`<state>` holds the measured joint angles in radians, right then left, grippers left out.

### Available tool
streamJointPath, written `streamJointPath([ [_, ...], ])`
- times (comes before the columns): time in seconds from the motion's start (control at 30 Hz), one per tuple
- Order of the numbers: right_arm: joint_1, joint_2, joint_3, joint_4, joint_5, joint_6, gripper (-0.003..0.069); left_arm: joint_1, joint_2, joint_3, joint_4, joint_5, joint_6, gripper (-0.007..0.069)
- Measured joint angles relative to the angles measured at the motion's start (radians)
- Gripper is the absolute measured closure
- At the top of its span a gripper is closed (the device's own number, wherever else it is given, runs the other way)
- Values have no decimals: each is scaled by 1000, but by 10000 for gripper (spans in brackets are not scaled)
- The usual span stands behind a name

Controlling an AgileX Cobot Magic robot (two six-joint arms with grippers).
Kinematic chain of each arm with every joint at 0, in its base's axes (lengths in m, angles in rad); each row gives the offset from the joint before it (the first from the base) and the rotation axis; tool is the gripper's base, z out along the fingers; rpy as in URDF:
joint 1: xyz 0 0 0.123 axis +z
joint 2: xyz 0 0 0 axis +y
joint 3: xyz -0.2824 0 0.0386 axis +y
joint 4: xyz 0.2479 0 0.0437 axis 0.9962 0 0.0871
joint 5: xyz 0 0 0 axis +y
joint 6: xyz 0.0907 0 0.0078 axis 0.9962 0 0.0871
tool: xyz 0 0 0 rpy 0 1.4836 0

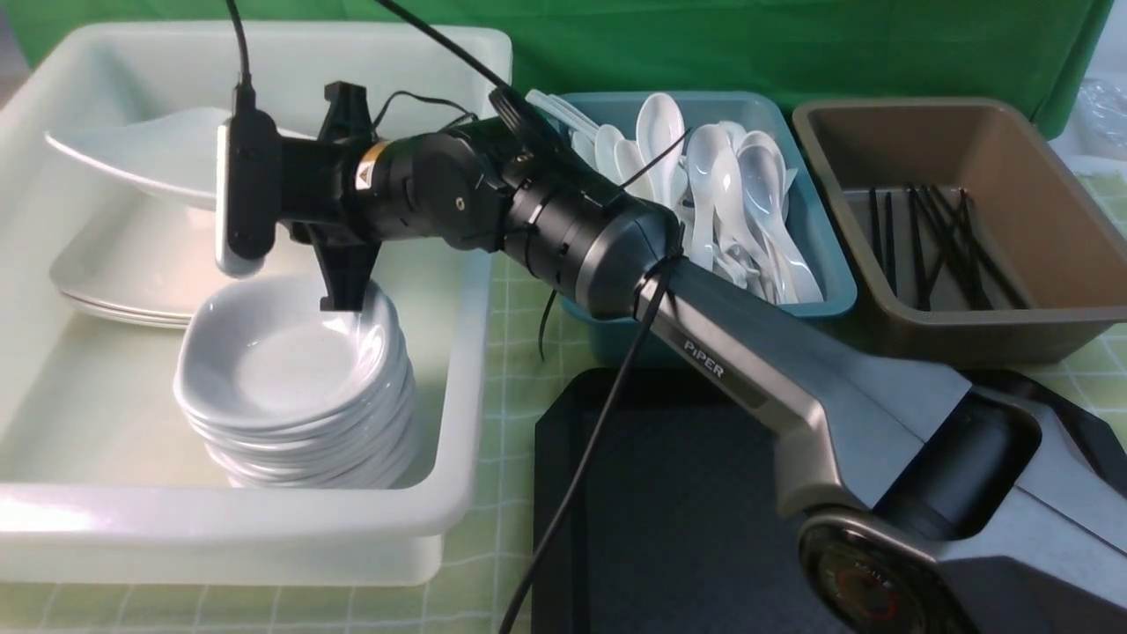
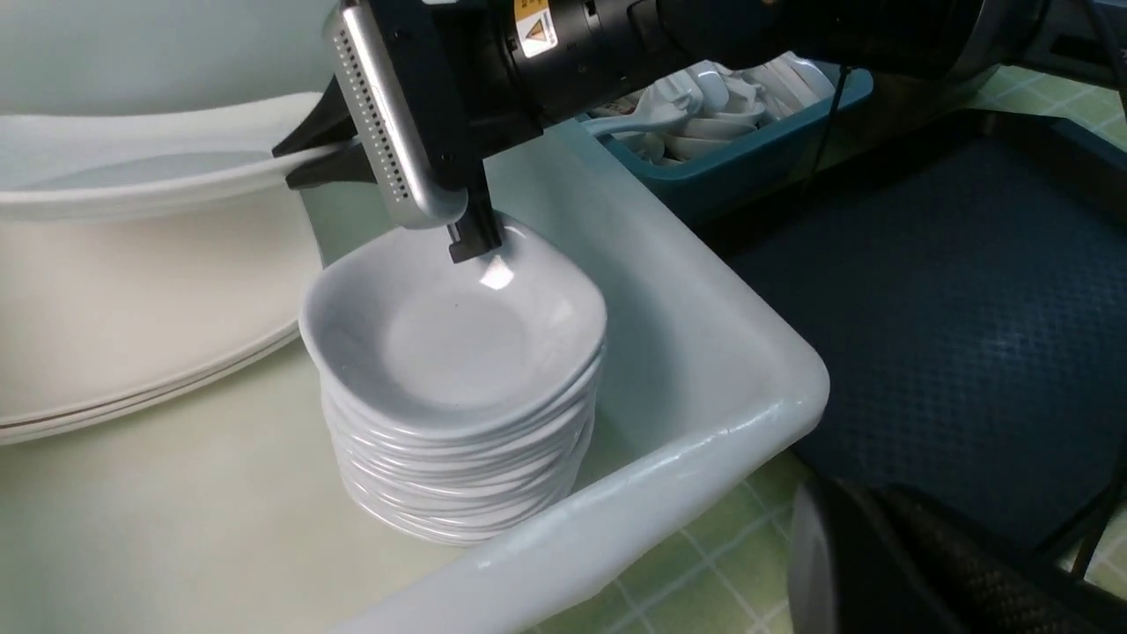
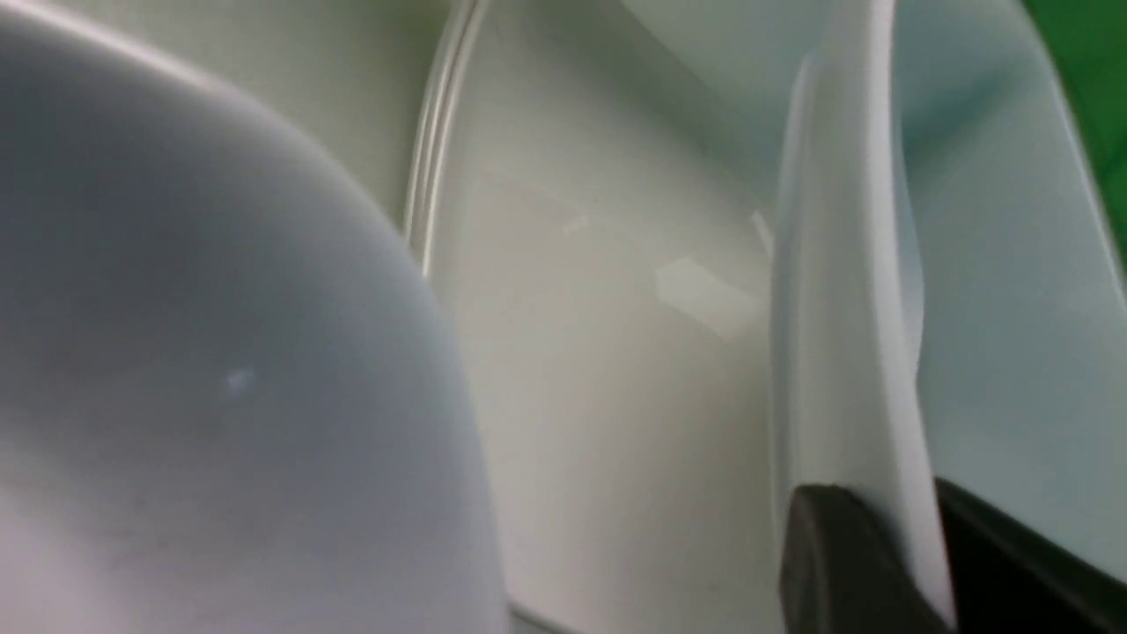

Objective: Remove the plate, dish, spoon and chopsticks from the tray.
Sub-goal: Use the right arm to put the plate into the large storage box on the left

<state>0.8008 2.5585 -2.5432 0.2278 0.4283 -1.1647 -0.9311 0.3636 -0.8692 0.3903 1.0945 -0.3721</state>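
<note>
My right arm reaches across into the white tub [image 1: 458, 370]. Its gripper [image 1: 291, 203] is partly open around the rim of a large white plate [image 1: 132, 150], tilted above a stack of plates [image 1: 123, 264]. In the right wrist view the plate's edge [image 3: 845, 291] runs between the two dark fingers [image 3: 828, 555]. A stack of small dishes [image 1: 290, 370] stands just below the wrist. The black tray [image 1: 669, 493] lies bare. Spoons [image 1: 722, 185] fill the teal bin and chopsticks [image 1: 942, 238] lie in the brown bin. My left gripper [image 2: 880, 563] hangs shut and holds nothing, near the tub's corner.
The teal bin [image 1: 836, 291] and brown bin [image 1: 1057, 202] stand behind the tray, against a green backdrop. The tub's rim [image 2: 704, 440] lies between the dish stack [image 2: 453, 335] and the tray [image 2: 951, 291]. My right forearm [image 1: 775, 370] crosses over the tray.
</note>
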Motion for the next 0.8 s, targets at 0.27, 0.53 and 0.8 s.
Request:
streamJointPath([
  [0.27, 0, -1, -3, 0, 4, 80, 392, -1, 0, 0, -44, -29, 31, 583],
  [0.53, 0, -38, -5, -2, 67, 126, 171, -1, 0, 0, -53, -61, 52, 583],
  [0.8, 0, -174, -5, -19, 330, 281, 206, -1, 0, 0, -55, -92, 87, 583],
])
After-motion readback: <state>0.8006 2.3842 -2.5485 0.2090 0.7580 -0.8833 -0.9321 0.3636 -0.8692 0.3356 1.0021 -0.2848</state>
